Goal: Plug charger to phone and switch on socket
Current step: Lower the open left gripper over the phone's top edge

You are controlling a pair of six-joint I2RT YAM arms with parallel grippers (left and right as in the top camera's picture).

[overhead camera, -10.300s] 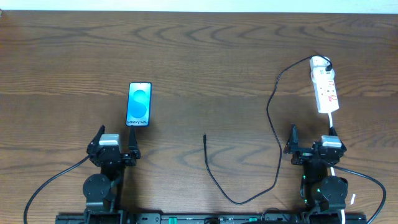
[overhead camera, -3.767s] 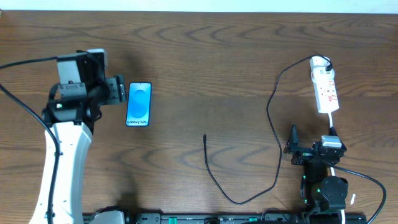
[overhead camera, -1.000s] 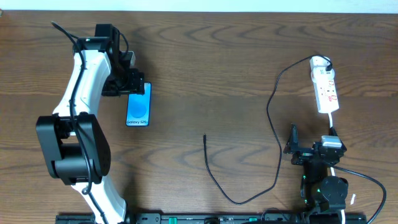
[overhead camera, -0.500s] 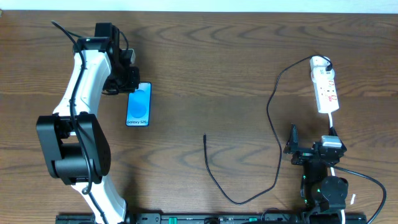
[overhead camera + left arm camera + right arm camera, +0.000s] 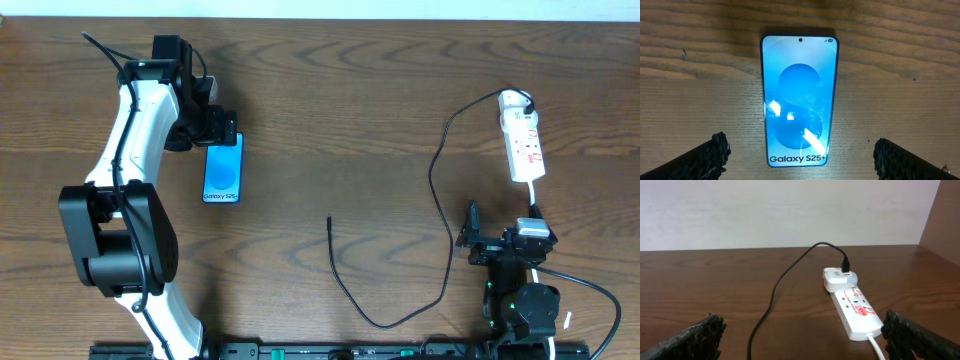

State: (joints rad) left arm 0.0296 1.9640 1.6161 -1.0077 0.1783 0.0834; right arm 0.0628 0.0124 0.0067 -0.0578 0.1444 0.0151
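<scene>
One phone [image 5: 223, 168], one charger [image 5: 431, 178], one socket [image 5: 522, 140] (white)

One wooden worktop [image 5: 340, 100] carries one phone [image 5: 223, 167], one black charger cable [image 5: 437, 200] and one white power strip [image 5: 522, 145]. One white adapter [image 5: 836, 277] is on the strip; its outlets are too small to count. There are two robot arms, the left arm [image 5: 130, 110] and the right arm [image 5: 520, 290]. There are two pincers, the left pincer [image 5: 802, 150] and the right pincer [image 5: 802, 325], each with two dark fingers.
</scene>
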